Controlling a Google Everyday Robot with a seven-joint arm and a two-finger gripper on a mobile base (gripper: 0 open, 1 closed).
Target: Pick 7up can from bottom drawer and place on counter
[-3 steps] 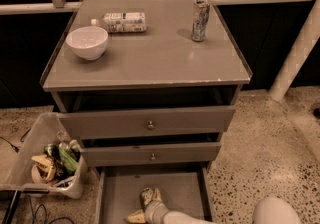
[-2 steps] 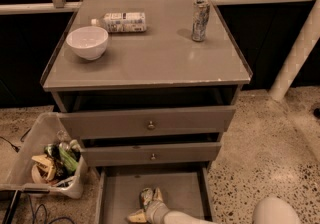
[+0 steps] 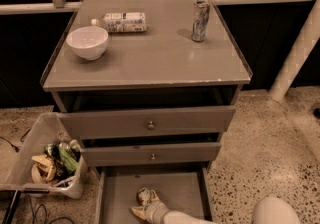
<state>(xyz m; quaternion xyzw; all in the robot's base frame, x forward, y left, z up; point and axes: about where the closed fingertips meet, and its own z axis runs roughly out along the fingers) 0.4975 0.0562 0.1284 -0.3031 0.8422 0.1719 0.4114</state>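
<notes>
The bottom drawer [image 3: 182,190] is pulled open at the foot of the cabinet, showing its flat grey floor. The 7up can [image 3: 144,196], small with green and white print, sits in the drawer towards its front left. My gripper [image 3: 145,207] reaches into the drawer from the lower edge on its white arm [image 3: 182,217] and is right at the can, partly covering its lower part. The counter [image 3: 150,63] is the grey top of the cabinet, well above the gripper.
On the counter stand a white bowl [image 3: 87,42] at the left, a lying plastic bottle [image 3: 122,22] at the back and a tall slim can [image 3: 200,20] at the back right. Two knobbed drawers are above the open one. A bin of clutter [image 3: 50,163] stands left; a white post [image 3: 297,53] right.
The gripper has begun closing: it stays at the can in the bottom drawer, shifted at most a touch to the left. The things on the counter have not moved.
</notes>
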